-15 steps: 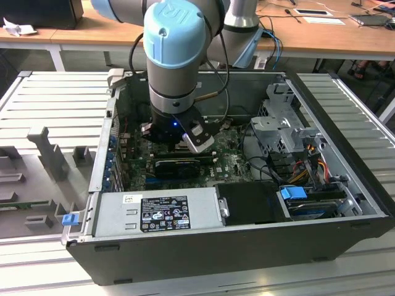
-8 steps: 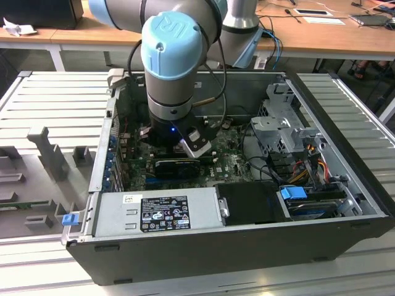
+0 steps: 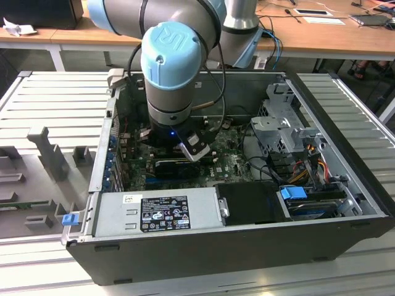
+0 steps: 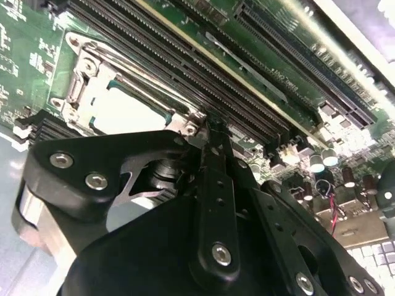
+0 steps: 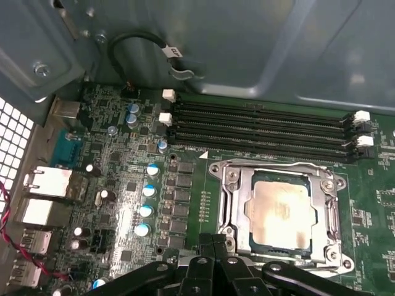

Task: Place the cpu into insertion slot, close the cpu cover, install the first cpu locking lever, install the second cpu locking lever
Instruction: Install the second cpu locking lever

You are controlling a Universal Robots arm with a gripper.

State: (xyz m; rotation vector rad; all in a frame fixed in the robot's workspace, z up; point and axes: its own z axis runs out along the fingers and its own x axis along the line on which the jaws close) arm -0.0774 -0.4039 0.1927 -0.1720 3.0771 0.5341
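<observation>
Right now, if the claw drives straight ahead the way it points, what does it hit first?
Most likely the cpu cover frame edge nearest the claw, lying closed over the cpu in the insertion slot. In the second wrist view the tips sit beside that edge; contact can't be told.

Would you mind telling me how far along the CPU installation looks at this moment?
In the first wrist view the cpu sits in the insertion slot, and the cpu cover lies closed over it, framing its metal top. The gripper is low at the socket's edge, fingers drawn together. Whether either locking lever is latched I cannot tell.
</observation>
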